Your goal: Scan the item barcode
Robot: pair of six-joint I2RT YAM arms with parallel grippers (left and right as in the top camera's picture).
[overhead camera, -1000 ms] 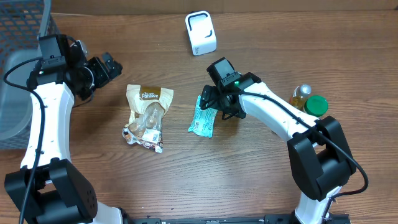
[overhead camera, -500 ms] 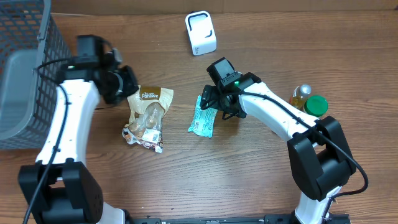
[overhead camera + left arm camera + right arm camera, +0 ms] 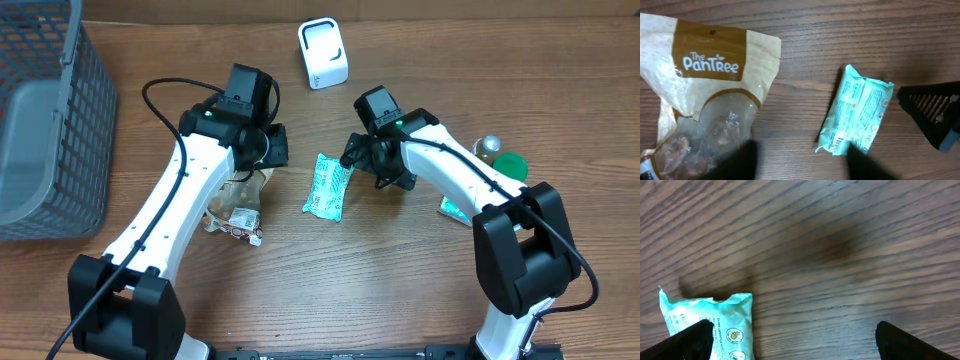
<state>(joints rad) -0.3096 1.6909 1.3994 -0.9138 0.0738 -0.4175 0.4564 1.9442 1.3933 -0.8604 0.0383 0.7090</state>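
Overhead: the teal wipes packet [image 3: 328, 186] lies flat mid-counter [image 3: 400, 290], with the white scanner [image 3: 323, 53] well apart at its 12 o'clock. The right claw [image 3: 358, 158] hangs at the packet's 2 o'clock. The left claw [image 3: 272, 148] is over the PanTree pouch [image 3: 235, 195], at the packet's 9 o'clock.

Left wrist: its blurred fingers [image 3: 735, 160] seem parted, gripping nothing.

Right wrist: the fingers [image 3: 910, 340] are spread wide and empty, with the packet's end at 8 o'clock.

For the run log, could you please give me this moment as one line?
left gripper open, between Pantree snack bag and teal packet | right gripper open, beside teal packet | nothing held | white scanner untouched
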